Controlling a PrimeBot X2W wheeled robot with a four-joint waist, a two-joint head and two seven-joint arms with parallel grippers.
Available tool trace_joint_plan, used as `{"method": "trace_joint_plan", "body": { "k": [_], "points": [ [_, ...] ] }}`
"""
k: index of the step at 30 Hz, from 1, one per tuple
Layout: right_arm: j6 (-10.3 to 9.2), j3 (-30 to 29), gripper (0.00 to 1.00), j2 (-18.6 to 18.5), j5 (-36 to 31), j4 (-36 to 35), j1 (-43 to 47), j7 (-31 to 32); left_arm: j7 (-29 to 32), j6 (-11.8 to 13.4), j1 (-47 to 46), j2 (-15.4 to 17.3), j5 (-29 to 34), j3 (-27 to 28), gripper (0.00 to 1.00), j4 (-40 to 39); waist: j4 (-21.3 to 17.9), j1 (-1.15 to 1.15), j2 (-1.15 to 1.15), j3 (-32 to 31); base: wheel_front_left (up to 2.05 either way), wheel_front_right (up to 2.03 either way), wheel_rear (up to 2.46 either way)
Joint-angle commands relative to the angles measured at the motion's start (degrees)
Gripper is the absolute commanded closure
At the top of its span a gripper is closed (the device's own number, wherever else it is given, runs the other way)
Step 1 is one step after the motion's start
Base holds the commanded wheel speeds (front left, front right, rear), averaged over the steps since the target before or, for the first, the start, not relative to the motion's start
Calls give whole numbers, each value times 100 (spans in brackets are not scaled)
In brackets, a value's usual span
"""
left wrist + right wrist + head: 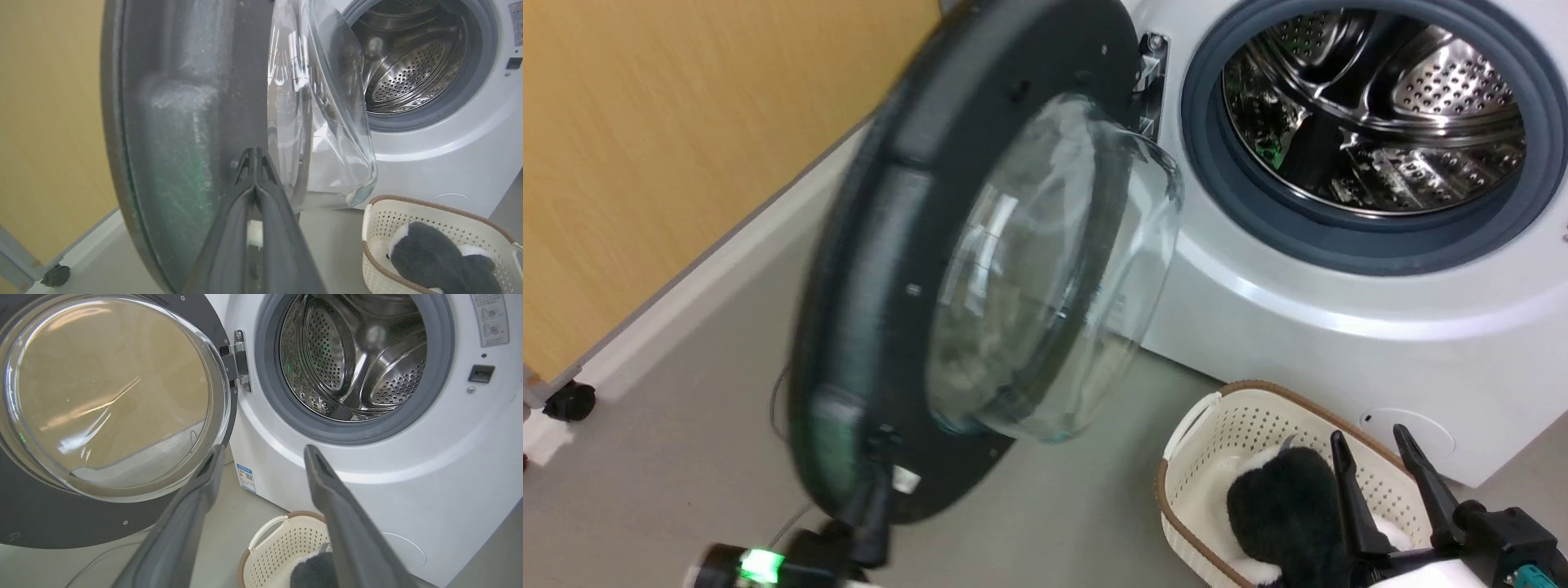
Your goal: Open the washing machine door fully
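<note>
Left pincer [255,152] [876,490]: fingers pressed together, holding nothing, tips against the inner face of the door [184,122] [882,269] near its lower rim. The door hangs on its hinge [240,359] at the left of the washing machine [1339,327], swung well out from the front, its glass bowl [1054,269] facing the opening. The steel drum [1380,106] and grey rubber ring [1209,163] are exposed. Right pincer [1372,445] [264,451]: fingers spread wide, holding nothing, above a cream basket [1241,425] that holds a dark plush toy [1282,506]. The basket stands on the grey floor [686,457], just in front of the machine.
</note>
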Motion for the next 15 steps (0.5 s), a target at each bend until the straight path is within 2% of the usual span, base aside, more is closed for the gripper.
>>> {"method": "trace_joint_plan", "body": {
  "k": [1,15],
  "points": [
    [5,1,0,18,-66,21,-28,-25,10,35,-119,9,-69,173,100,56,-34,0,0,46,0,0,0],
    [5,-37,0,18,-300,59,-384,-25,10,-309,-1232,-216,-403,1790,100,970,-440,0,0,580,0,0,0]
  ]
}}
